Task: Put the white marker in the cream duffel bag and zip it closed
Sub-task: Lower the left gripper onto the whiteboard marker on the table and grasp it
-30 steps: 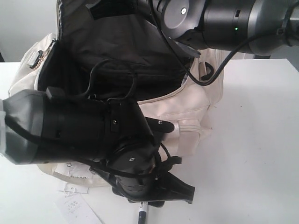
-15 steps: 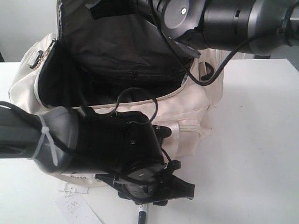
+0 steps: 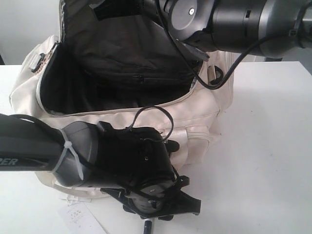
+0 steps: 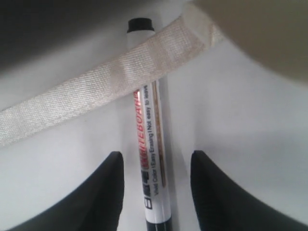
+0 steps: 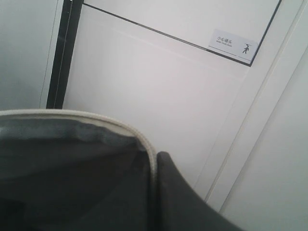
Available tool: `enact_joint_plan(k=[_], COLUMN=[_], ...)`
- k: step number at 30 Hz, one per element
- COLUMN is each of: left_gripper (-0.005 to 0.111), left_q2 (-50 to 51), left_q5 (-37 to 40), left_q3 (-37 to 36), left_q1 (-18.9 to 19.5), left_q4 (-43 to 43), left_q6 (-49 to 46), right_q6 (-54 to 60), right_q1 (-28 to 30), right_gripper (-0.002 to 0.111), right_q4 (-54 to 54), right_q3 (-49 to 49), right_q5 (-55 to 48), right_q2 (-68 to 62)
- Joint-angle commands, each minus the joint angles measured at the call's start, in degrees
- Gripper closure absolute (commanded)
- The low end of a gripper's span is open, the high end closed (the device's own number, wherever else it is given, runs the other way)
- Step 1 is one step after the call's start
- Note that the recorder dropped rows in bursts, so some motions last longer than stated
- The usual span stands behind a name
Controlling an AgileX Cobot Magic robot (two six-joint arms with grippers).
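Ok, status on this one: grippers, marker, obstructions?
Left gripper open, straddling the white marker on the table. Right gripper at the raised flap of the cream duffel bag, grip unclear. Bag strap lies across the marker.

The cream duffel bag (image 3: 204, 109) gapes wide, its dark inside open from above, lid flap (image 3: 126, 34) standing up at its back. The right arm (image 3: 234, 22) and black cable (image 3: 209, 87) overhang its right end; the left arm (image 3: 97, 156) blocks its front. At the bag's foot a cream strap (image 4: 96, 91) lies across the white marker (image 4: 150, 159); nearer the spread left gripper (image 4: 156, 154) the barrel lies bare, tabletop (image 4: 250, 144) free either side.
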State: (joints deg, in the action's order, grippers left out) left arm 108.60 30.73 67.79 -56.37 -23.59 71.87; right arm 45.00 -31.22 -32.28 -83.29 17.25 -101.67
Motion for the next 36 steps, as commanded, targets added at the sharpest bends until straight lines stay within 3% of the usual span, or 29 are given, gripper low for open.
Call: enact_joint_plan(k=[1,10,25,27,31,36], left_gripper=[0.058,0.064,0.065,0.073,0.107,0.106], left_q2=[0.1,0.1,1.8,1.8,1.7,0.4], left_q5=[0.1,-1.0,-1.6,-1.6,-1.1,-0.1], left_q3=[0.2,0.2,0.2,0.2,0.2,0.2], left_q1=[-0.3,-0.3,-0.3,-0.3,-0.3,-0.3], left_q4=[-0.2,-0.7,-0.3,-0.3,-0.2,1.9], left_q6=[0.5,0.5,0.5,0.4,0.1,-3.0], right_q6=[-0.3,-0.3,-0.3,-0.3,-0.3,-0.3], right_q1=[0.6,0.6,0.6,0.6,0.6,0.6], right_gripper=[0.108,0.108,0.108,0.108,0.108,0.108], right_q4=[-0.3,-0.3,-0.3,-0.3,-0.3,-0.3], right_q3=[-0.3,-0.3,-0.3,-0.3,-0.3,-0.3], right_q5=[3.0,3.0,3.0,3.0,3.0,3.0], right_q2=[1.1,1.1,1.1,1.1,1.1,1.1])
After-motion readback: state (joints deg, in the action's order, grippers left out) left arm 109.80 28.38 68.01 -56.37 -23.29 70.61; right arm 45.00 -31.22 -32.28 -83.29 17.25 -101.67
